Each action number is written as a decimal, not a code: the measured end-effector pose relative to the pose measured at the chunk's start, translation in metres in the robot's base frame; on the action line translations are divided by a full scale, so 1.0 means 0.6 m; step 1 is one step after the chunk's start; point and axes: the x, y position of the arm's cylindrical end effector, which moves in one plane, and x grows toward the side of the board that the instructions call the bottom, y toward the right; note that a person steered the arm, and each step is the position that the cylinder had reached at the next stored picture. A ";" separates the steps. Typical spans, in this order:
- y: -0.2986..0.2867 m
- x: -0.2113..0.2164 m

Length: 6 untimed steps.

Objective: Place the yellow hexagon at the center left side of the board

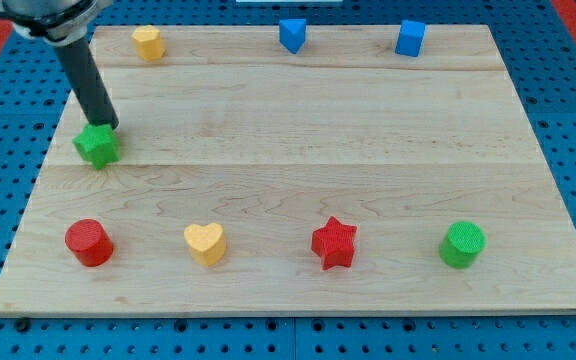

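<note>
**Tip parked on the wrong block**

The risk: the green star (97,146) sits under the tip (108,126) at the board's (298,180) centre left, so sweeping the yellow hexagon (147,42) down could knock it askew. The tip touches the green star's top edge; a bare rod, it holds nothing. The hexagon lies up and slightly right of it.

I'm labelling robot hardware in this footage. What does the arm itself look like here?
Only the end shows: a straight, smooth, dark grey-black rod descending from a wider dark rounded housing at the view's top left. No cables or markings visible. My tip sits against the green star block.
</note>
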 end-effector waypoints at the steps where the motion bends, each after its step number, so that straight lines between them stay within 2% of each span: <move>1: 0.000 0.047; 2: 0.001 0.062; 3: 0.034 -0.052; 4: 0.195 -0.161; 5: 0.201 -0.301; 6: 0.113 -0.349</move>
